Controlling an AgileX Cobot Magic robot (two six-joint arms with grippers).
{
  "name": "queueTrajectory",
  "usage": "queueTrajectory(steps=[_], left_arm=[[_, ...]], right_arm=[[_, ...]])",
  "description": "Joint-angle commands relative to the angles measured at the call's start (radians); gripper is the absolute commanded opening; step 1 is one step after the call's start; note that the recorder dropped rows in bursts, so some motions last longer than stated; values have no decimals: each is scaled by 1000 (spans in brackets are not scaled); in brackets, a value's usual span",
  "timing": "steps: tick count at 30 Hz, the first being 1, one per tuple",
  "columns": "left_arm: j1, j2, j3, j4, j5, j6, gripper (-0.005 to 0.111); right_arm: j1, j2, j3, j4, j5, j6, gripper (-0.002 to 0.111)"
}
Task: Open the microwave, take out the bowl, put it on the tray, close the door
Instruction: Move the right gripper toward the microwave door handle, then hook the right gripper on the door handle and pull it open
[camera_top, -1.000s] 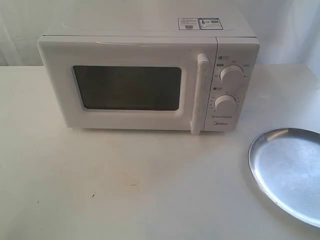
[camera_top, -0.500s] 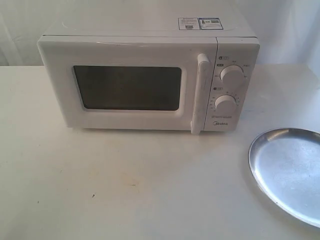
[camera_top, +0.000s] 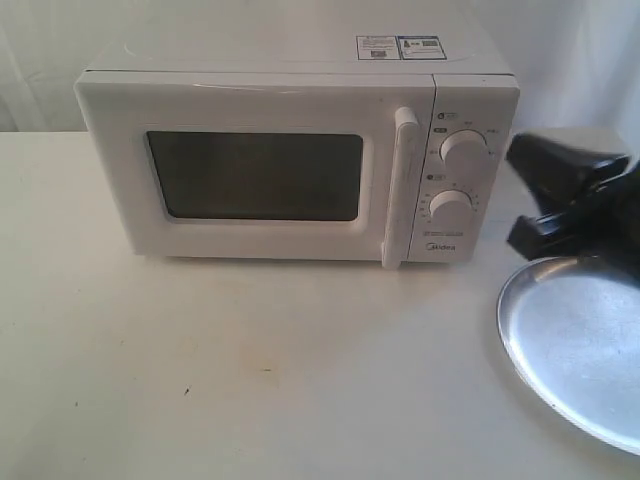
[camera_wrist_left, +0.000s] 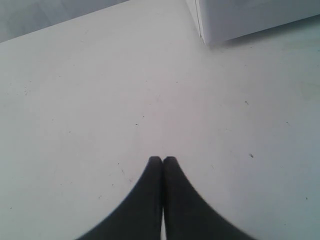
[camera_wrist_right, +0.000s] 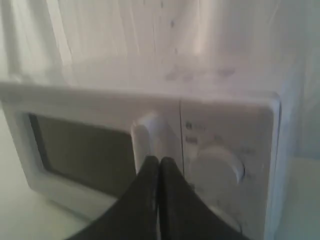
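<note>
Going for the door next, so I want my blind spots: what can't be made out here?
Bowl: in no view; the door's dark window shows nothing inside the microwave.
Tray: exterior view, cut by the right edge.
Right gripper: a dark blur in the exterior view; its wrist view is soft, dial markings unreadable.
Left gripper: outside the exterior view; its wrist view shows mostly table.
</note>
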Motion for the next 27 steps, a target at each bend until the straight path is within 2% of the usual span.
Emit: queueTrajectory(steps=[1, 6, 11, 15, 21, 24, 27], left_arm=[[-4, -3, 2, -4, 0, -4, 0], [-4, -3, 2, -4, 0, -4, 0], [-4, -3, 2, -4, 0, -4, 0], [-4, -3, 2, -4, 0, -4, 0], [-4, -3, 2, -4, 0, -4, 0], [-4, -3, 2, -4, 0, -4, 0], [-4, -3, 2, -4, 0, -4, 0]], right_arm=[[-2, 283, -54, -15, -84, -197, 0], [-2, 495, -81, -17, -298, -357, 0], [13, 572, -146, -57, -298, -355, 6], [49, 601, -205, -59, -298, -355, 25], [129, 640, -278, -65, -298, -355, 67], [181, 667, -319, -75, -253, -355, 66], [224, 691, -355, -77, -149, -355, 47]])
